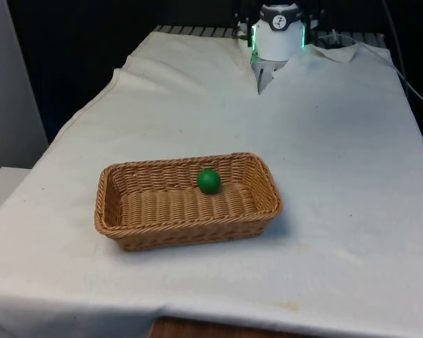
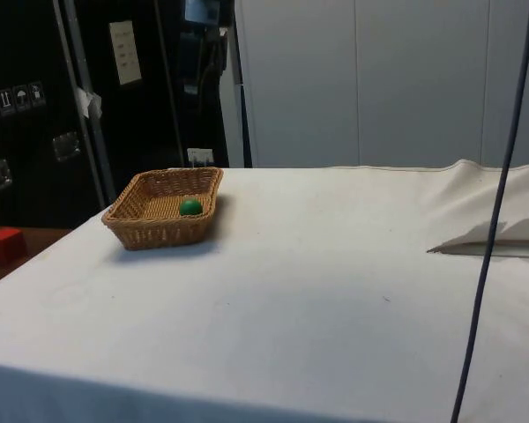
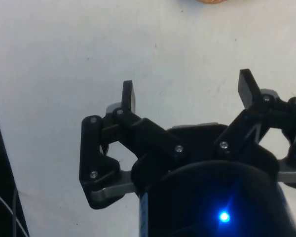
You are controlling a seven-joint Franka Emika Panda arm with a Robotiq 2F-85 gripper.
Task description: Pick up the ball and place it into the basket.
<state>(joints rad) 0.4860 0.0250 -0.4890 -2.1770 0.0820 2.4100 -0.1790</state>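
Note:
A green ball [image 1: 209, 181] lies inside the brown wicker basket [image 1: 113, 211], against its far wall towards the front view's right end. In the side view the ball [image 2: 190, 207] rests in the basket [image 2: 154, 231] near the table's far left corner. My gripper [image 3: 187, 91] is open in the wrist view, its two black fingers [image 3: 129, 96] spread wide with nothing between them, high over bare white cloth. A sliver of the basket rim [image 3: 209, 1] shows far from the fingertips.
White cloth covers the table, with a raised fold [image 2: 489, 238] at the side view's right. A dark cable [image 2: 494, 211] hangs across that view. A red block [image 2: 6, 244] sits off the table at the left.

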